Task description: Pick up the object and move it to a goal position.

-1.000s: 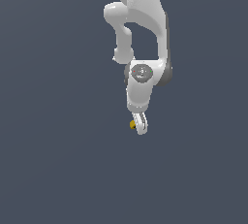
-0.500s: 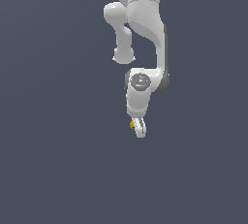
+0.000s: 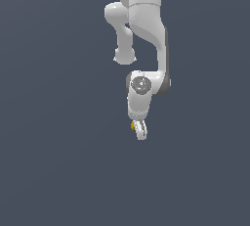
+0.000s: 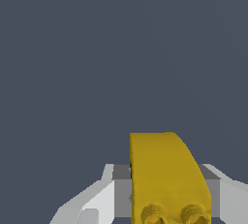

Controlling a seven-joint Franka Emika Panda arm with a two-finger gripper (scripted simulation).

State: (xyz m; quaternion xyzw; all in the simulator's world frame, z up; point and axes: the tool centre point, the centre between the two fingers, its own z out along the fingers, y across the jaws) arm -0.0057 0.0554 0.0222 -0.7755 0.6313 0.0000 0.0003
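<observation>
Dark grey-blue backdrop filling both your views — your gripper (image 3: 140, 131) is pinching mustard-yellow object (image 4: 167, 179) between white fingers (image 4: 99, 201), arm pointing down.

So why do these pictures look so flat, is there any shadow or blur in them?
In the exterior view, the backdrop is an even grey-blue with no cast shadow; soft shading only rounds the white arm, and the yellow object at the end effector is a tiny, coarse speck. In the wrist view, the object looms large with slightly soft edges, no glare.
</observation>
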